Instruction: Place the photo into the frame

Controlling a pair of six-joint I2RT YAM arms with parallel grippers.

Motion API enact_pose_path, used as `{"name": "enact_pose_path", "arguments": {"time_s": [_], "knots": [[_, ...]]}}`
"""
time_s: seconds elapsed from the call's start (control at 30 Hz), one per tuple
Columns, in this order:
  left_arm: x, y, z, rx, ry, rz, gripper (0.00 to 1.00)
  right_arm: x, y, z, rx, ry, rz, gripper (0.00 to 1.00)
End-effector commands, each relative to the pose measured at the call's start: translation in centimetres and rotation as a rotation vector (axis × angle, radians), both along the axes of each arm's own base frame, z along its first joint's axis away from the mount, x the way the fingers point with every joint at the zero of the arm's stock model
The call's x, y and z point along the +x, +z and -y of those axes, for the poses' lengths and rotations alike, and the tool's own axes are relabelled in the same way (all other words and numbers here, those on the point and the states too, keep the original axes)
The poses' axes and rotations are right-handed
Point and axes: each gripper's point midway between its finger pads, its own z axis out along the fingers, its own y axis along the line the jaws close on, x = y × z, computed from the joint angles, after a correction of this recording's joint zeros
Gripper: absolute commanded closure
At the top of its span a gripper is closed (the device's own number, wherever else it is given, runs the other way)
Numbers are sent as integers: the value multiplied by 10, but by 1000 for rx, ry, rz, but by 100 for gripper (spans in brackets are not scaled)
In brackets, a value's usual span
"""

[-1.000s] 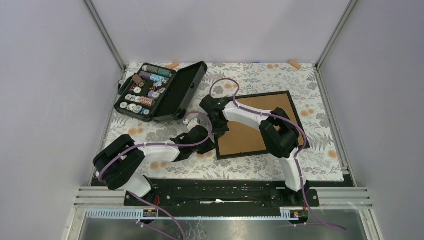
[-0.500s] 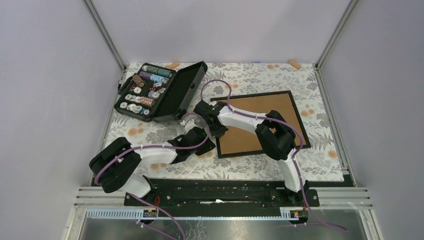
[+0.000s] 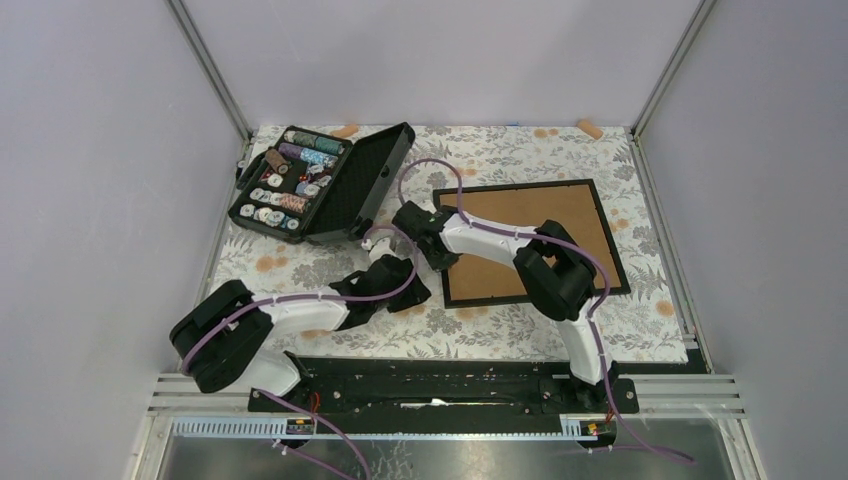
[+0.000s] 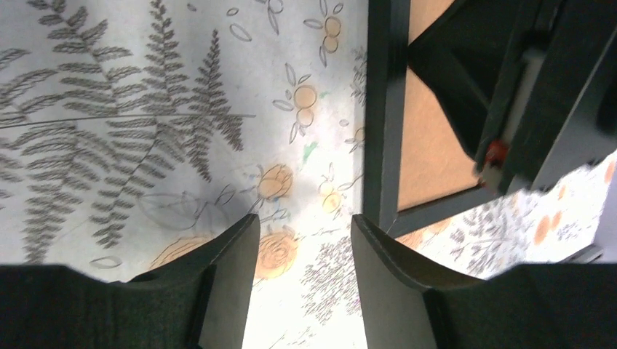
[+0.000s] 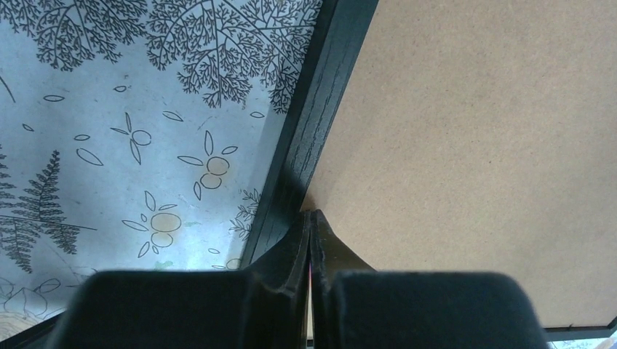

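The frame (image 3: 560, 215) lies back-up at centre right of the overhead view, brown board showing. The right gripper (image 5: 311, 216), jaws pressed together, has its tips at the seam between the black rim and the board on the frame's left side. Beside the lower-left corner, the left gripper (image 4: 302, 251) hovers half-open and empty over the floral tablecloth (image 4: 145, 109).

You are looking at the frame (image 5: 309, 131), which is showing a matt black finish with fine wood grain; its backing board (image 5: 473, 145) is reading as matt, finely speckled brown fibreboard, and the floral table cover (image 5: 109, 145) is lying smooth
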Motion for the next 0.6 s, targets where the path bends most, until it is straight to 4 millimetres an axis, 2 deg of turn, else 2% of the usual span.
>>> {"name": "enact_pose_path", "arguments": {"time_s": [0.0, 0.03, 0.13, 0.2, 0.3, 0.4, 0.57], "knots": [[-21, -7, -27, 111, -98, 0, 43, -54, -35, 45, -34, -109, -249, 57], [-20, 2, -27, 104, -109, 27, 41, -52, -21, 49, -6, -131, -223, 49], [-20, 24, -30, 89, -120, 87, 39, -44, 17, 58, 35, -137, -144, 35], [-20, 38, -31, 68, -129, 125, 36, -38, 26, 54, 76, -109, -110, 24], [-22, 53, -32, 48, -133, 149, 32, -23, 33, 41, 117, -106, -65, 20], [-21, 65, -32, 34, -129, 164, 30, 4, 37, 23, 190, -163, -6, 18], [-19, 70, -35, 35, -113, 178, 29, 42, 40, -5, 337, -305, 40, 18]]}}
